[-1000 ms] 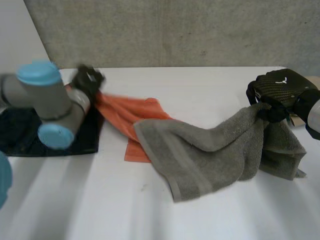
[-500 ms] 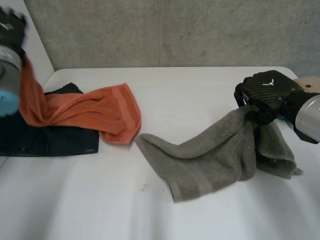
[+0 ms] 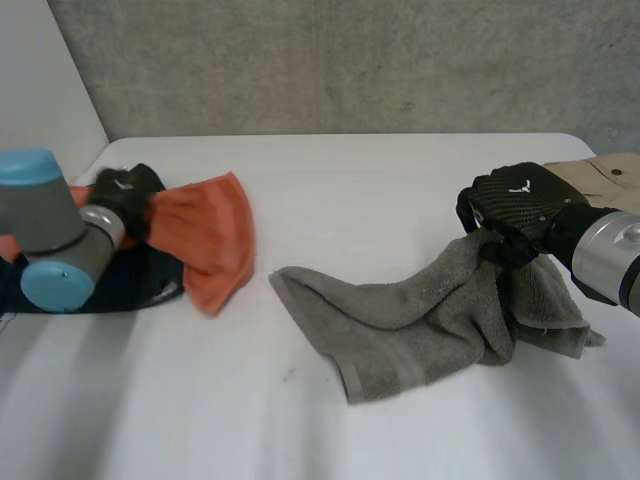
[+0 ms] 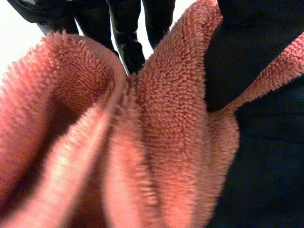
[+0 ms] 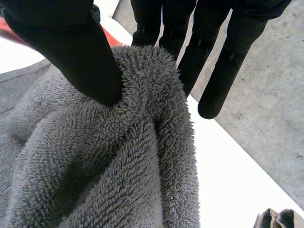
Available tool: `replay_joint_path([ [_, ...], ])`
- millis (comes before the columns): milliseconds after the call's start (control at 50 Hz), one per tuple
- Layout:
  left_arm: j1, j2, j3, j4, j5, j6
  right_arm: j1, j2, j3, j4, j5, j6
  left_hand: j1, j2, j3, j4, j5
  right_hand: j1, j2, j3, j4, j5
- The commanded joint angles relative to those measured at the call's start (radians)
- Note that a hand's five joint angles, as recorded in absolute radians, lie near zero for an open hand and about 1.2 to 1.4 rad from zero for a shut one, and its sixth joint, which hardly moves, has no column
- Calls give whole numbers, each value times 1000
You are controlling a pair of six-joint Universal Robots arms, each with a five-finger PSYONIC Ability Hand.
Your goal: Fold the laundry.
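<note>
An orange towel (image 3: 205, 238) hangs bunched from my left hand (image 3: 122, 203) at the table's left, over a dark cloth (image 3: 135, 282). In the left wrist view the thumb (image 4: 240, 52) and fingers (image 4: 126, 33) pinch the orange towel (image 4: 142, 142) between them. A grey towel (image 3: 420, 320) trails across the table's middle to my right hand (image 3: 515, 212), which holds one end lifted. The right wrist view shows the thumb (image 5: 71, 52) pressing the grey towel (image 5: 123, 161) against the fingers (image 5: 199, 42).
The white table (image 3: 350, 180) ends at a grey wall behind. A beige item (image 3: 605, 172) lies at the far right beside my right arm. The dark cloth lies flat at the left edge under my left arm.
My left hand swung up and left with the orange towel, then came back down over the dark cloth. My right hand drifted left, bunching the grey towel.
</note>
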Motion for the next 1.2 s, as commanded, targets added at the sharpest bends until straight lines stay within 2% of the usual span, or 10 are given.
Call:
replay_joint_path([
  [20, 66, 186, -19, 212, -215, -113, 2, -1, 3, -8, 11, -10, 296, 240, 258, 205, 295, 327, 228, 215, 199, 254],
  [100, 121, 205, 29, 310, -298, -66, 16, -2, 3, -8, 11, -10, 296, 240, 258, 205, 295, 327, 228, 215, 199, 254],
  [260, 144, 85, 132, 133, -283, 74, 51, -2, 1, -11, 11, -5, 296, 240, 258, 205, 295, 327, 228, 215, 199, 254],
  [340, 114, 111, 59, 54, -191, 44, 71, -1, -14, -13, 12, -3, -926, -982, -964, -1017, -927, 327, 228, 215, 199, 254],
  [680, 8, 472, -349, 108, -60, -118, 410, 111, -215, -37, 17, -26, -926, -982, -964, -1017, -927, 327, 228, 215, 199, 254],
  [860, -72, 550, -541, 105, 64, -210, 410, 156, -88, 311, 183, -339, -926, -982, -964, -1017, -927, 327, 228, 215, 199, 254],
  [880, -79, 550, -550, 105, 79, -213, 401, 153, -74, 329, 190, -373, -926, -982, -964, -1017, -927, 126, 28, 14, -2, 54],
  [900, -96, 545, -564, 105, 101, -216, 383, 143, -57, 340, 190, -414, -926, -982, -964, -1017, -927, -519, -617, -630, -646, -591],
  [920, -105, 544, -569, 105, 111, -216, 370, 131, -51, 338, 186, -421, -926, -982, -964, -1017, -927, -842, -940, -954, -969, -914],
  [1200, -253, 424, -477, -4, 151, -221, 172, -22, -178, 217, 52, -106, -926, -982, -964, -1017, -927, -895, -993, -1007, -1022, -967],
])
